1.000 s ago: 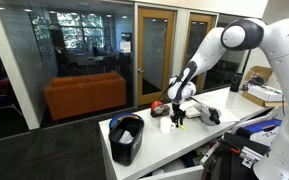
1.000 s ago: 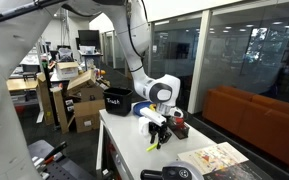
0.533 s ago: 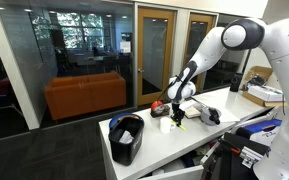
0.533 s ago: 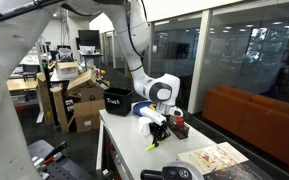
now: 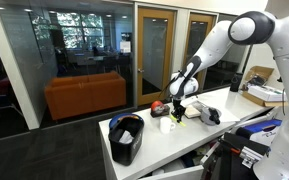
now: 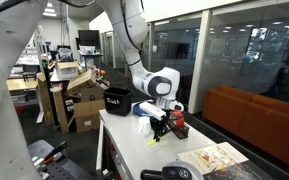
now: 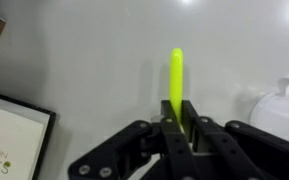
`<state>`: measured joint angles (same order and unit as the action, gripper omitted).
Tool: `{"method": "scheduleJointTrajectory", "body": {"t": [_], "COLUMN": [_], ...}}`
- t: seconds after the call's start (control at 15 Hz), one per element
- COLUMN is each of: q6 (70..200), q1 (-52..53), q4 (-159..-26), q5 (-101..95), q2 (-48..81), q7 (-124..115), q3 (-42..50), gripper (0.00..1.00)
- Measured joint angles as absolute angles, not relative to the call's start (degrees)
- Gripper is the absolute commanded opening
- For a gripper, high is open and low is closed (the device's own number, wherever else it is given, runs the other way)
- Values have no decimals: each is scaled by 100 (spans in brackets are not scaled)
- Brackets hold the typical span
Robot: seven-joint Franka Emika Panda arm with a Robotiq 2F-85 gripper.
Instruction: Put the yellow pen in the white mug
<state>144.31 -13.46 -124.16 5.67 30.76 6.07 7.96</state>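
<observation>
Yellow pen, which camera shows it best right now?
The wrist view: the yellow pen shows close up, bright against the white table, clamped in the gripper. In both exterior views it is only a tiny yellow sliver under the gripper.

In the wrist view, the lower end of the yellow pen (image 7: pixel 177 75) is hidden between the closed fingers of the gripper (image 7: pixel 179 106). The white mug (image 7: pixel 284 105) is blurred and cut off by the right edge. A printed card (image 7: pixel 9 140) runs off the lower left corner, its lettering partly lost. In both exterior views the pen is tiny and the grip on it is too small to make out.
</observation>
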Motion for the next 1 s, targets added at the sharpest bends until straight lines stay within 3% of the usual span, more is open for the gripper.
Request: {"method": "scheduleJointTrajectory", "body": {"t": [0.6,1.0], "q6": [14950,15565], "q1": [-1066,-384], "q4": [-13473,-14100], "q5": [502,-807], "q2": [1454,545], "q7": [-388,-2486], "q3": [883,947], "gripper": [3,3]}}
